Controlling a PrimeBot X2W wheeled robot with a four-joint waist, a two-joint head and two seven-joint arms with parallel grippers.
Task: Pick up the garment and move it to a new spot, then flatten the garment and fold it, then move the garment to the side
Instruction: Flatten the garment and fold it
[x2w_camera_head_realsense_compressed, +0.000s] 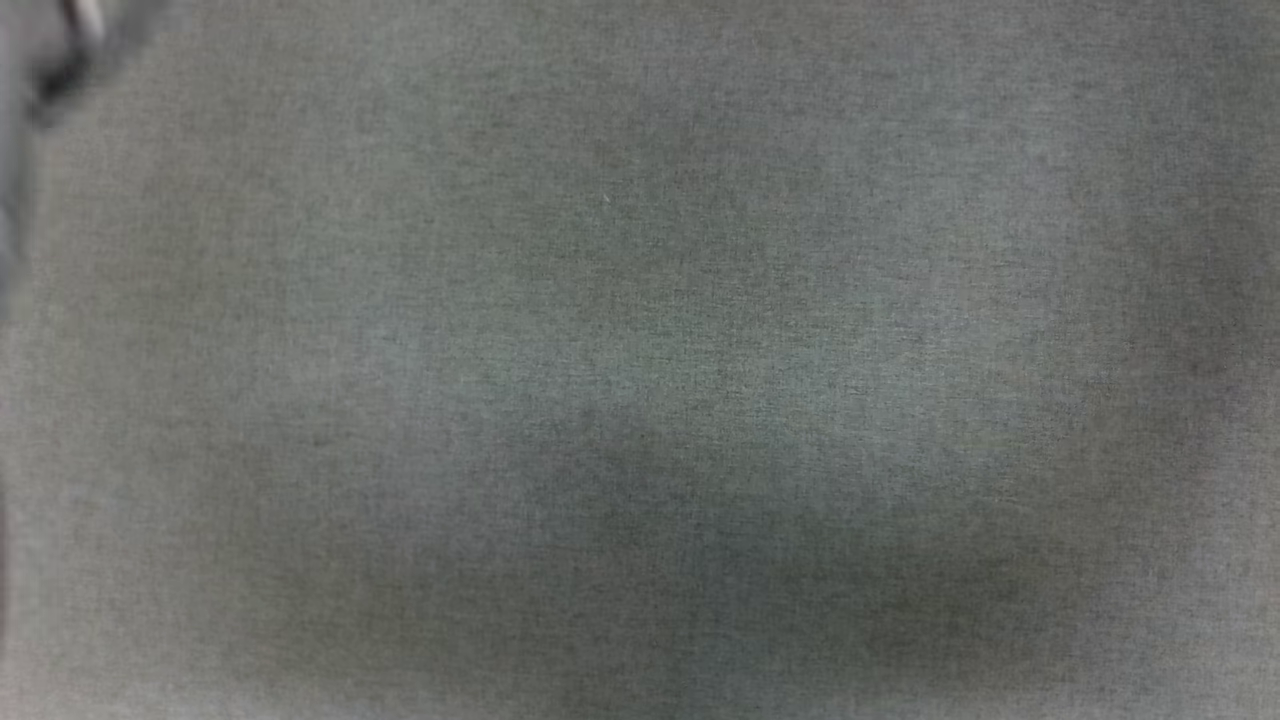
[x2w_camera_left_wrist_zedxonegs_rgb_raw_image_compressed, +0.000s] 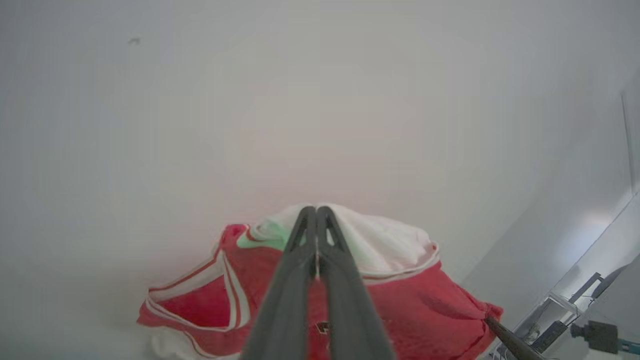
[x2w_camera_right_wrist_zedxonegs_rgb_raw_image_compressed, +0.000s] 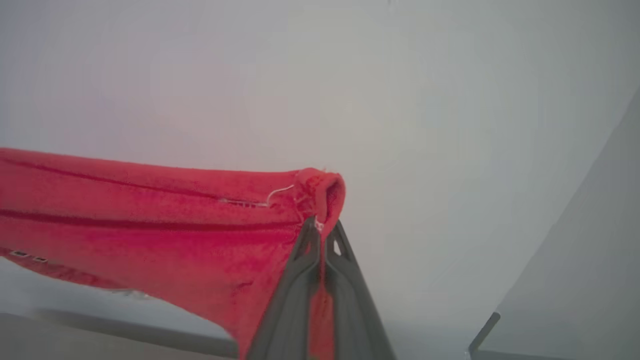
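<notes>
In the left wrist view the garment (x2w_camera_left_wrist_zedxonegs_rgb_raw_image_compressed: 415, 305) hangs bunched in the air before a pale wall (x2w_camera_left_wrist_zedxonegs_rgb_raw_image_compressed: 300, 100), red with a white sleeve and red-white striped trim. My left gripper (x2w_camera_left_wrist_zedxonegs_rgb_raw_image_compressed: 316, 212) is shut on the white sleeve at the top of the bunched cloth. At the garment's right corner a dark fingertip of the other arm (x2w_camera_left_wrist_zedxonegs_rgb_raw_image_compressed: 505, 337) touches the red cloth. In the right wrist view my right gripper (x2w_camera_right_wrist_zedxonegs_rgb_raw_image_compressed: 320, 227) is shut on a rolled corner of the garment's (x2w_camera_right_wrist_zedxonegs_rgb_raw_image_compressed: 150, 225) red hem, and the cloth stretches taut from it to the left, held well above the table.
The head view is a blurred, close grey woven surface (x2w_camera_head_realsense_compressed: 640, 360). The pale wall's edge (x2w_camera_left_wrist_zedxonegs_rgb_raw_image_compressed: 565, 255) runs at the right of the left wrist view, with dark and clear equipment (x2w_camera_left_wrist_zedxonegs_rgb_raw_image_compressed: 595, 335) beyond it. A grey edge strip (x2w_camera_right_wrist_zedxonegs_rgb_raw_image_compressed: 150, 332) passes under the lifted cloth.
</notes>
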